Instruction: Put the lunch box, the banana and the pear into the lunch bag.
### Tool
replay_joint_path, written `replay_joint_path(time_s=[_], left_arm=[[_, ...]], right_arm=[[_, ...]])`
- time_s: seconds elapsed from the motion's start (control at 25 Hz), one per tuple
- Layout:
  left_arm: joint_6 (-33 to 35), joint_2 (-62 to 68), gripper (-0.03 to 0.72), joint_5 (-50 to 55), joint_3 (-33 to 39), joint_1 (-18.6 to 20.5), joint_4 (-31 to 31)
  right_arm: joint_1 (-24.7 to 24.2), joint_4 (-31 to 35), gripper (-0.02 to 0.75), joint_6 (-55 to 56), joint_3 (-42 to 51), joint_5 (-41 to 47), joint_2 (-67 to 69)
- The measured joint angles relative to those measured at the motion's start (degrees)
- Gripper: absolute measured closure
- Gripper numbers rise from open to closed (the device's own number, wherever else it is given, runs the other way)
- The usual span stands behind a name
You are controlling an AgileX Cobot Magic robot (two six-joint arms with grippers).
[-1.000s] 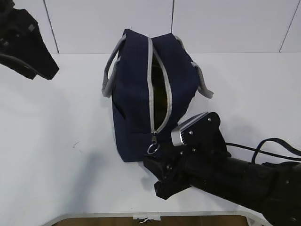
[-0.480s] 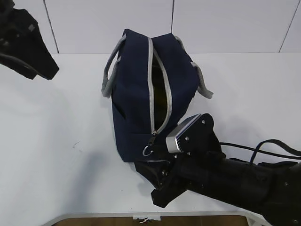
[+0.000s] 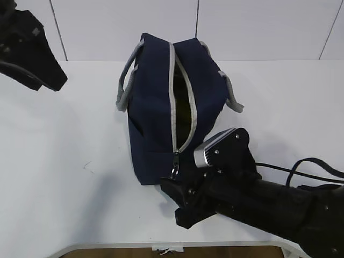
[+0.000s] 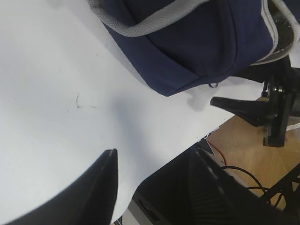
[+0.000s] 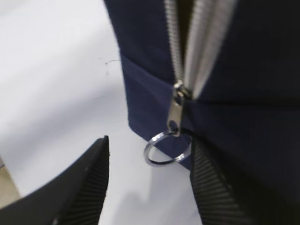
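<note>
The navy lunch bag (image 3: pixel 156 107) stands mid-table, its grey zipper (image 3: pixel 172 91) open along the top and shut at the near end. The metal ring pull (image 3: pixel 173 172) hangs there. My right gripper (image 3: pixel 175 203) is open just in front of it. In the right wrist view the ring pull (image 5: pixel 167 148) hangs between the open fingers (image 5: pixel 89 183), close to the right one, held by neither. My left gripper (image 3: pixel 47 79) hangs open and empty high at the far left. The lunch box, banana and pear are out of view; the bag's inside is dark.
Grey strap handles (image 3: pixel 124 80) droop on both sides of the bag. The table's front edge (image 3: pixel 161 246) runs just under my right arm. In the left wrist view the bag (image 4: pixel 197 42) and my right arm (image 4: pixel 262 108) show beyond bare white table (image 4: pixel 70 93).
My right gripper dipped left and lower half a second ago, swinging the ring pull outward, and has come back; the ring hangs straight again. The left arm and bag have not moved.
</note>
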Motion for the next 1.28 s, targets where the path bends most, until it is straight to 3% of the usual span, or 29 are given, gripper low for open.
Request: replay_joint_path(time_s=[0.24,0.52,1.04,1.28], left_arm=[[0.0,0.0,0.316,0.0,0.0,0.0,0.0],[0.0,0.0,0.317,0.0,0.0,0.0,0.0],[0.0,0.0,0.318,0.0,0.0,0.0,0.0],[0.0,0.0,0.318,0.0,0.0,0.0,0.0]], right_arm=[[0.0,4.8,0.305,0.1,-0.1,0.4,0.0],[0.0,-2.4,0.305,0.2,-2.0,0.5,1.0],[0.0,-2.6,0.307,0.2,-2.0,0.6,2.1],[0.0,-1.8,0.416,0.3,-2.0,0.6,2.1]])
